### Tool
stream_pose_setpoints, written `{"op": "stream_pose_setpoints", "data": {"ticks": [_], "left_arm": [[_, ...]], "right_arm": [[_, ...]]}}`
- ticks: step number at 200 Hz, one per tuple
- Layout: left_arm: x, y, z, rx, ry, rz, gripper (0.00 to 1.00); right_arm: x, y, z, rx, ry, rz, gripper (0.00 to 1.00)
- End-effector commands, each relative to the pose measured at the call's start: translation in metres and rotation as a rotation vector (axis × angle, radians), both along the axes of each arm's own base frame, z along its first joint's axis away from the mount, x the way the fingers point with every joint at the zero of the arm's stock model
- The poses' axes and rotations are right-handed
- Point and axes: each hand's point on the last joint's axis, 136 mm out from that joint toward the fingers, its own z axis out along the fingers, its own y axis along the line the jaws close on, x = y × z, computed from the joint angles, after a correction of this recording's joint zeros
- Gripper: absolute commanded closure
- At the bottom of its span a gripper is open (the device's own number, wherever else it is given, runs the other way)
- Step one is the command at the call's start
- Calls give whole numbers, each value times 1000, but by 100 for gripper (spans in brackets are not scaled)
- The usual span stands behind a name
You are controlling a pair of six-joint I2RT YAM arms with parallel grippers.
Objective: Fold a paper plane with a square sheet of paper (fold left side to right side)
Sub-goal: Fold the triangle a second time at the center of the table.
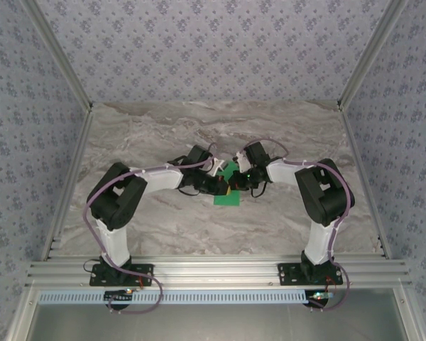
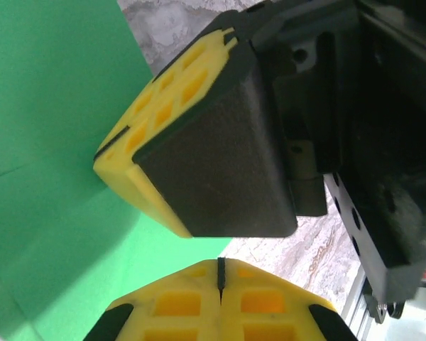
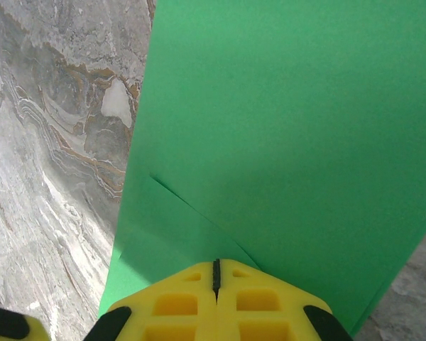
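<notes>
1. The green paper sheet (image 1: 226,199) was seen lying flat on the marble table (image 1: 163,135), roughly mid-table, between the two wrists.
2. The left gripper (image 1: 219,186) was positioned at the sheet's left side and the right gripper (image 1: 236,183) at its right side, with their tips near each other over the paper.
3. In the left wrist view, the left gripper (image 2: 220,273) was closed: the yellow tips were pressed together, with only a thin seam between them.
4. In the same view, the right gripper (image 2: 192,142) was seen just ahead, yellow with a black pad, its tip down at the green sheet (image 2: 50,142).
5. In the right wrist view, the right gripper (image 3: 216,273) was also closed, with a seam only. The sheet (image 3: 291,128) was spread ahead of the tip, and bare table (image 3: 57,142) was seen to the left.
6. A crease line (image 3: 188,202) was noted running diagonally from the sheet's left edge toward the fingertips.
7. Whether any paper was pinched in either closed gripper could not be told.
</notes>
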Motion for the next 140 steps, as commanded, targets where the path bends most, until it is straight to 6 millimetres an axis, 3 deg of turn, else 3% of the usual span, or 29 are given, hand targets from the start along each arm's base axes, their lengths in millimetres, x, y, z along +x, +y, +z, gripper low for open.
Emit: {"op": "stream_pose_setpoints", "data": {"ticks": [1,81,140], "left_arm": [[-7,2,-15,46,32,-35,97],[-11,20,-43,157,44,-18,97],[-27,37,-55,207,69,-21,98]], "right_arm": [[-15,-19,-24,-94,69,-15,99],[-16,-20,-24,-124,66,-3,99],[-16,-24,-26,-152,65,1,99]]}}
